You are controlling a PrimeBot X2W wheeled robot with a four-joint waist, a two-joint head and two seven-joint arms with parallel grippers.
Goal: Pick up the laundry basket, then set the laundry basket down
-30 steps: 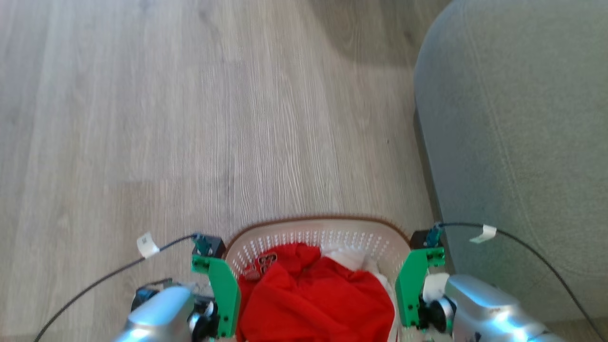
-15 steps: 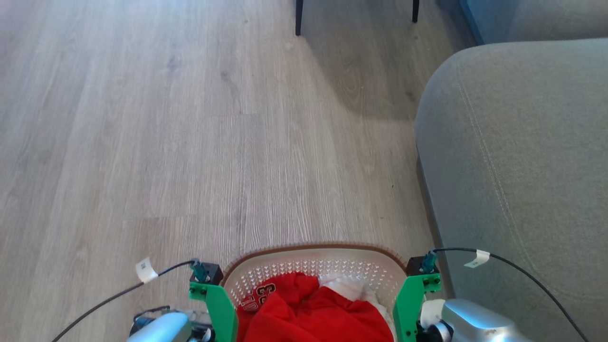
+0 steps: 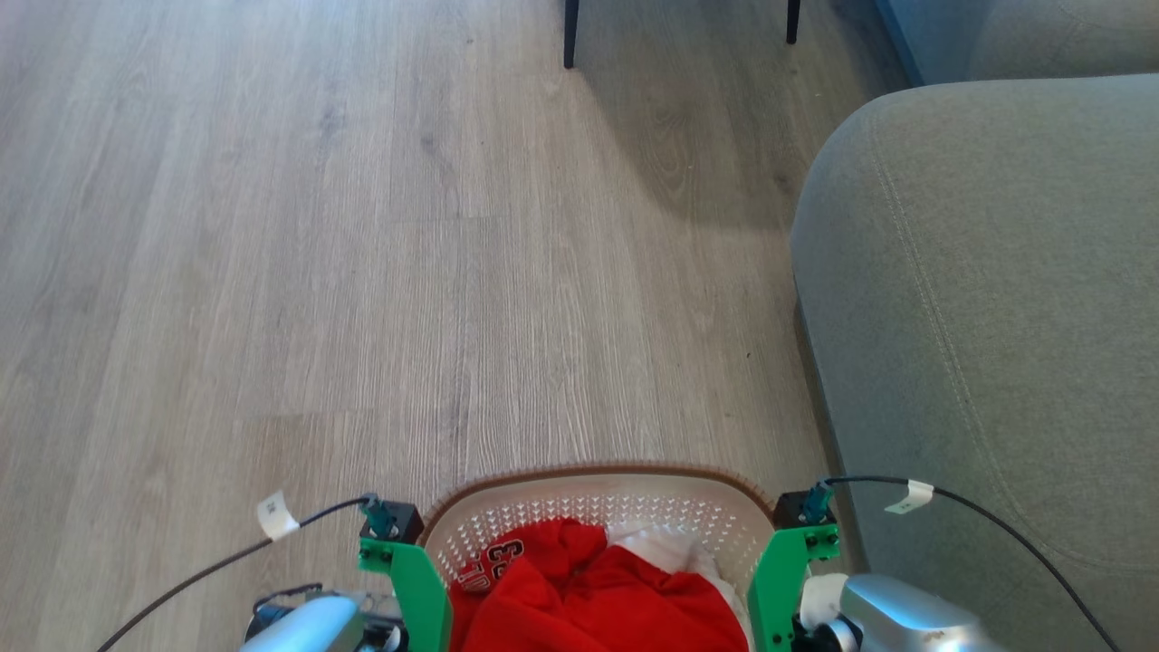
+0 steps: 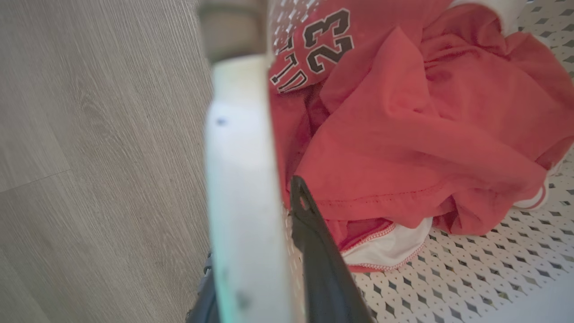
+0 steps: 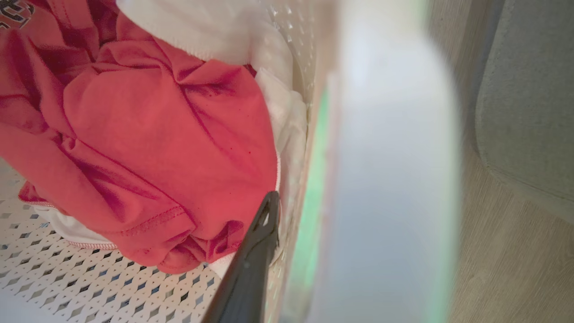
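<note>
The laundry basket [image 3: 593,474] sat between the two grippers. Its brown rim curved across just ahead of them, and its white perforated walls ran back along the inner side of each. Whether its base touched the floor could not be told.

The left gripper [image 4: 255,193] straddled the basket's side wall. One dark finger [image 4: 316,251] lay inside, flat against the wall, and the foot of the other showed just outside, so the jaws were clamped on that edge. The right gripper [image 5: 314,204] had a dark finger [image 5: 249,269] inside the opposite wall with its tip against it. The blurred white wall hid the second finger, so I could not tell whether this gripper was closed.

A crumpled red jersey [image 4: 403,134] filled the basket between the two inner fingers, with the number 23 lying beyond the left fingertip. A white garment [image 4: 390,249] lay under the jersey and poked out close to both inner fingers.

A green bracket [image 3: 418,580] stood on each wrist, hard against the basket's outside. A black cable [image 3: 199,570] with a white tag trailed outward from each.

Pale wood floor [image 3: 362,272] stretched ahead of both grippers and past the left one's outer side. A grey sofa [image 3: 996,272] rose just beyond the right gripper's outer side and ran on ahead of it. Two thin dark legs [image 3: 570,36] stood far ahead of the grippers.
</note>
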